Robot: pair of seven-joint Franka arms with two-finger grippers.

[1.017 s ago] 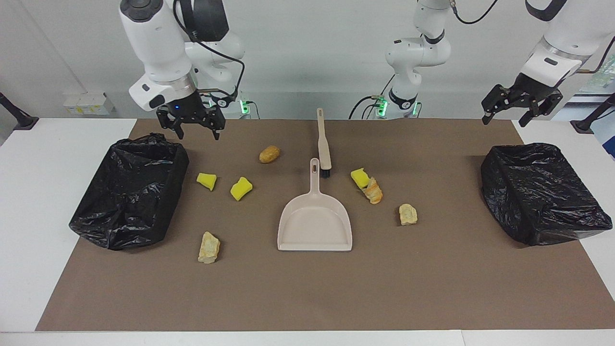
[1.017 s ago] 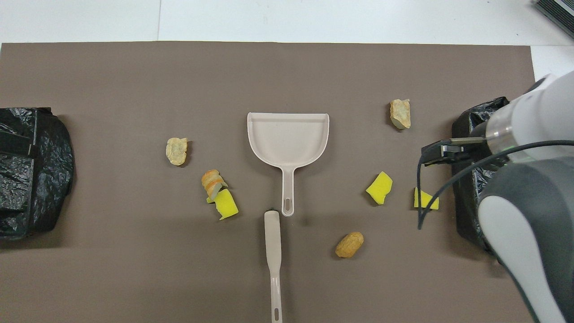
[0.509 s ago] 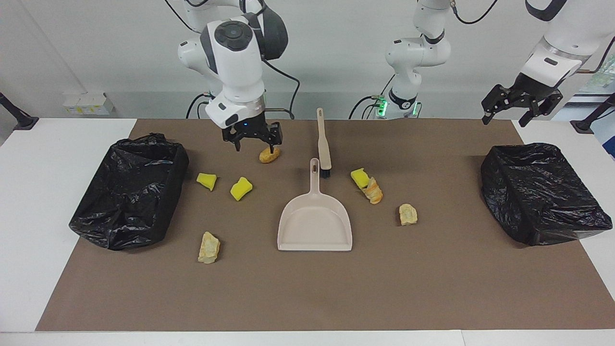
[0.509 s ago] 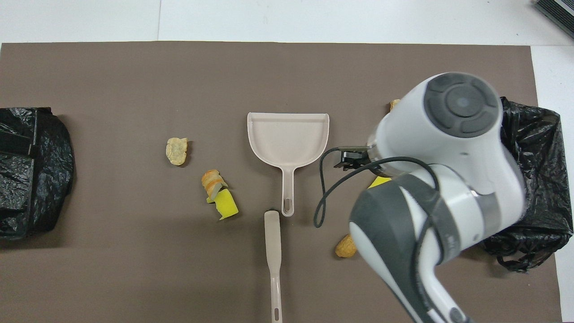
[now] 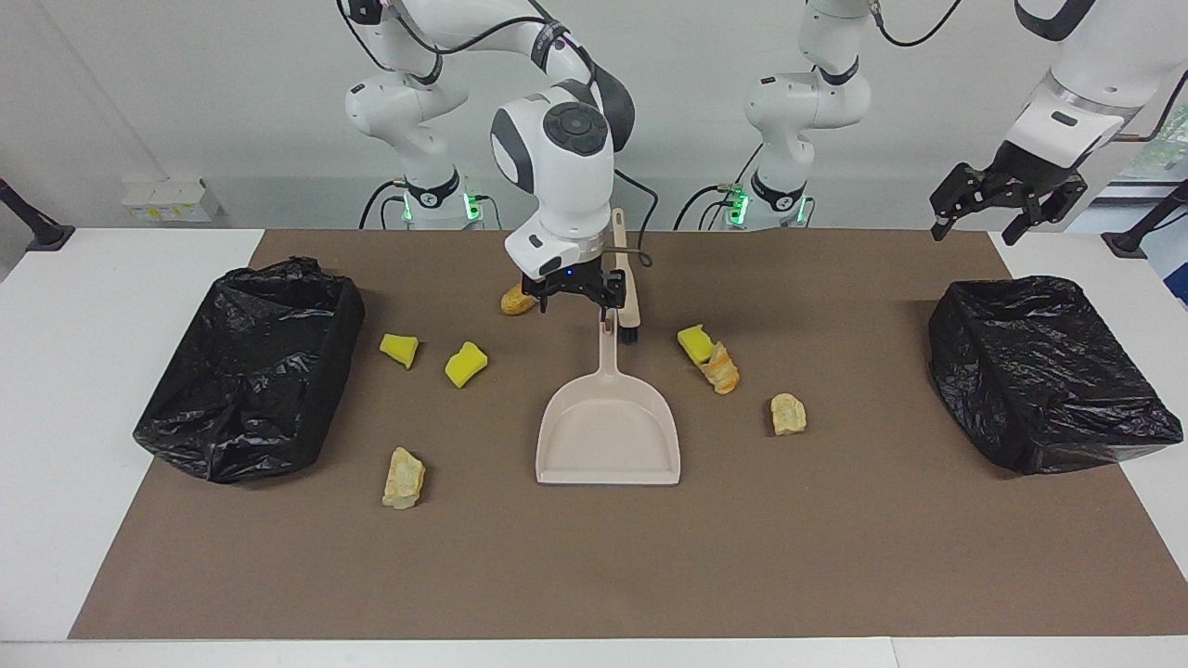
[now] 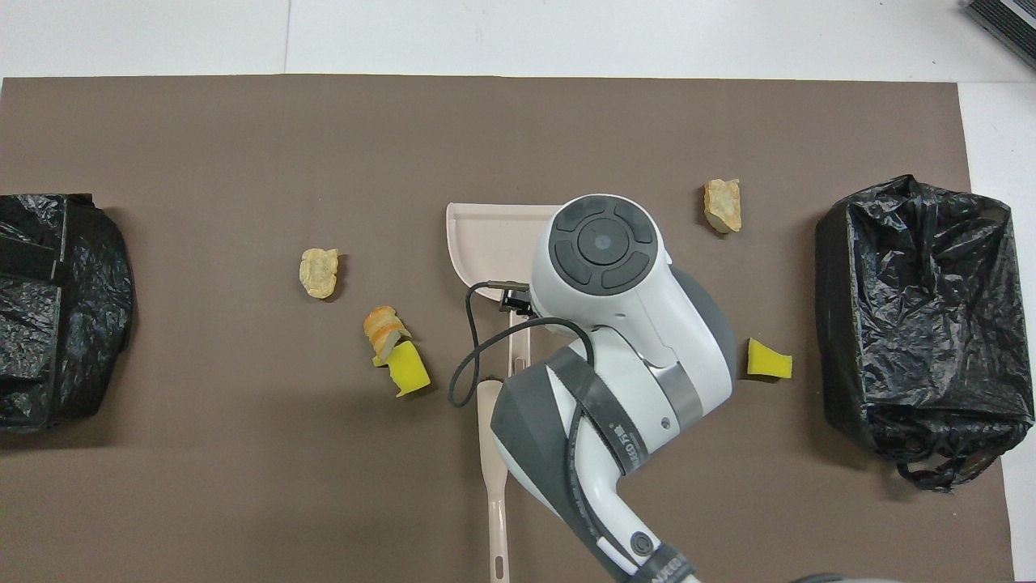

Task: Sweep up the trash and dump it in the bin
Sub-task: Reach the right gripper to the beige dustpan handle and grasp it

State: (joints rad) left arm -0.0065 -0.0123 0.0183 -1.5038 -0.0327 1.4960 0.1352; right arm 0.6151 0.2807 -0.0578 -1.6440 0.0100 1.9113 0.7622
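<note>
Several scraps of trash lie scattered on the brown mat: yellow chunks (image 5: 399,349) (image 5: 466,364) (image 5: 695,341) and bread-like lumps (image 5: 404,479) (image 5: 787,414) (image 5: 721,368). One more lump (image 5: 515,301) is half hidden by my right gripper (image 5: 575,306). That gripper is open and hangs well above the end of the beige dustpan's handle (image 5: 608,339), beside the brush (image 5: 626,269). The dustpan (image 6: 486,243) lies flat in the middle. My left gripper (image 5: 1007,199) waits open, high over the left arm's end of the table. Black-bagged bins (image 5: 251,371) (image 5: 1049,371) stand at both ends.
In the overhead view the right arm covers part of the dustpan and a little of the brush head; the brush handle (image 6: 490,453) shows beside it. The mat (image 5: 835,557) has open room on the side away from the robots.
My right gripper has swung from over the bin at its own end toward the middle and come partway down toward the dustpan's handle. The left arm has not moved.
</note>
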